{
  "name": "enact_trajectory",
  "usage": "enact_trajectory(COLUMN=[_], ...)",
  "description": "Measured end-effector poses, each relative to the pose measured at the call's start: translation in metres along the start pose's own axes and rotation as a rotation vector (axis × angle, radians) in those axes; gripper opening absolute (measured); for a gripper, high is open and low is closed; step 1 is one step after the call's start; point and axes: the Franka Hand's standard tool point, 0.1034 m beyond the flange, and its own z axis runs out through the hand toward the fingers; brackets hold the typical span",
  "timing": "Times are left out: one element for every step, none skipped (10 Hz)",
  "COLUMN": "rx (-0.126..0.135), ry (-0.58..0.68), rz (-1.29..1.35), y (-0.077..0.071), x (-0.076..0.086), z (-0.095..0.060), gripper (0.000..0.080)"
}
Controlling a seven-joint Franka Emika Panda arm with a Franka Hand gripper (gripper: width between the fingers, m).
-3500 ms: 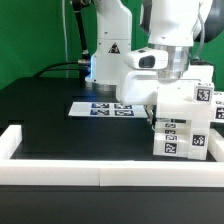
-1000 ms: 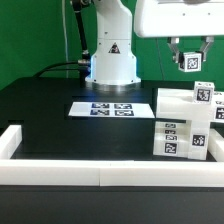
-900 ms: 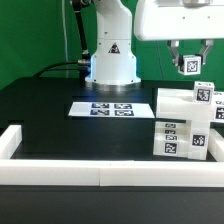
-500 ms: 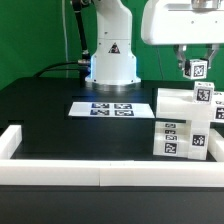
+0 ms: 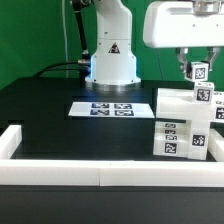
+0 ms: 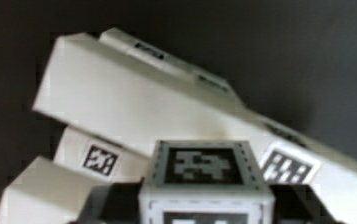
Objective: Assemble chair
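While the pincer (image 5: 196,70) hangs in the air, its jaws are closed on a small white tagged block (image 5: 198,71). Directly beneath it stands the chair (image 5: 185,125), a blocky stack of smooth white plastic with square tags, on the black surface (image 5: 60,120). The exterior view cuts off the chair's far side. The wrist view is blurred but shows its slanted top (image 6: 139,95) from above.
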Motion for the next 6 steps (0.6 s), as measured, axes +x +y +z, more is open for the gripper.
enact_trajectory(rx=[0.001,0.001,0.0,-0.001,-0.001,-0.001], ry=[-0.006,-0.01,-0.009,-0.009,-0.008,-0.007], rz=[-0.011,-0.016,-0.015,-0.013,-0.012,-0.012], y=[-0.0079,-0.0104,-0.0092,-0.0072,-0.007,-0.007], x=[-0.0026,-0.003,-0.0015,-0.0007,0.0007,0.0015], z=[0.0026,0.0045,0.005,0.0052,0.005,0.0051], gripper=[0.0287,0.0287,0.0287,0.0287,0.0287,0.0287])
